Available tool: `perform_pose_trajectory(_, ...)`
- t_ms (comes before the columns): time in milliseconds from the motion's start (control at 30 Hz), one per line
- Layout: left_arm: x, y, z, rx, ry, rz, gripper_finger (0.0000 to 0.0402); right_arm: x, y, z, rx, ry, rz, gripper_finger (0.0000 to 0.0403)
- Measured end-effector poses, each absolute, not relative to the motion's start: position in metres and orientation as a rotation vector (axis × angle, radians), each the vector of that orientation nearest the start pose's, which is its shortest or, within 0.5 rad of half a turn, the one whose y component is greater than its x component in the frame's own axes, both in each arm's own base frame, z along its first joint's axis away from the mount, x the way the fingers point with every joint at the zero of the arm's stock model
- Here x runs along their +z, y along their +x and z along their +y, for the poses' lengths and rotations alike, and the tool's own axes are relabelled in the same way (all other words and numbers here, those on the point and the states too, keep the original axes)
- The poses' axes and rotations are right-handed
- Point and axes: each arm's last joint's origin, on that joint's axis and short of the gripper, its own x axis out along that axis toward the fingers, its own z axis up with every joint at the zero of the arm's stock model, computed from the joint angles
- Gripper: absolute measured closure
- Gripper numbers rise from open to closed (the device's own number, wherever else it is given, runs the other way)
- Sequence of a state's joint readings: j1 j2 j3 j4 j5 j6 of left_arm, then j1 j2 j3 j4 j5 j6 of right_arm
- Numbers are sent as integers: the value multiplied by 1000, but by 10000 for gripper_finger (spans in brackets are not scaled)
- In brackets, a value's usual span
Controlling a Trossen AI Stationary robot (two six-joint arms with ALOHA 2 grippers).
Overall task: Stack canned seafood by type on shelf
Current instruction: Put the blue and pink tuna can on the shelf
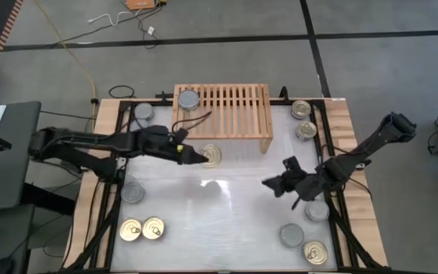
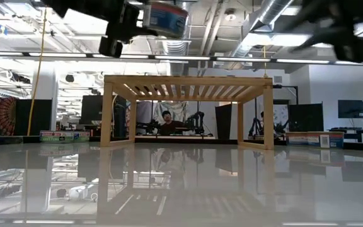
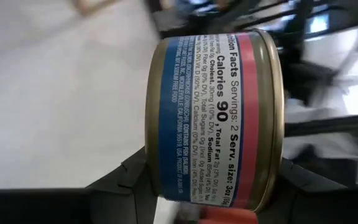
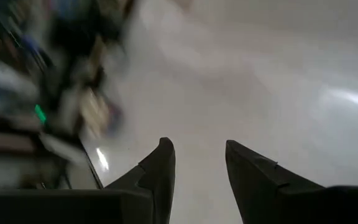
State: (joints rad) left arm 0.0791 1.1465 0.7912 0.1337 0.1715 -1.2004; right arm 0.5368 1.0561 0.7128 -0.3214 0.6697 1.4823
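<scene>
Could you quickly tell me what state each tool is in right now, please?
Left tool: closed on a gold-topped can, lifted in front of the shelf.
Right tool: open, holding nothing, above the table.

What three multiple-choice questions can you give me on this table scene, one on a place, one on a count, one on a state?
1. Where is the silver-topped can on the shelf?
A. near its left end
B. at its middle
C. near its right end

2. How many cans lie on the shelf top?
A. none
B. one
C. three

3. What is the left tool doing?
A. open over bare table
B. shut on the gold-topped can
C. resting on the shelf

Answers: 1 A, the high view shows it at the slats' left end. 2 B, only that can shows there. 3 B, the left wrist view shows the fingers clamping the labelled can. The right tool hangs open, empty.
</scene>
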Motion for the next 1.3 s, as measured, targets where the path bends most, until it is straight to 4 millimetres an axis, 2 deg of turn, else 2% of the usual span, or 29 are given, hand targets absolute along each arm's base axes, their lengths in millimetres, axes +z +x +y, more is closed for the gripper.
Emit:
perform_pose_trajectory(133,286,251,23,-38,-1273,264,217,264,212,83,-506,1064,92,238)
perform_pose_trajectory(233,290,250,27,-105,-1254,258,217,274,230,72,-465,1052,-25,231)
perform_pose_trajectory(400,292,249,34,-150,-1233,262,209,284,254,54,-331,1065,-137,191)
perform_pose_trajectory(600,293,247,42,-181,-1215,268,216,272,277,42,-283,1094,-169,127)
perform_pose_trajectory(800,294,245,48,-219,-1210,275,211,270,306,34,-251,1129,-177,94)
perform_pose_trajectory(1033,294,243,56,-235,-1231,291,210,282,339,22,-203,1065,-154,92)
perform_pose_trajectory(1300,294,242,58,-243,-1240,298,208,282,346,9,-218,1056,-103,105)
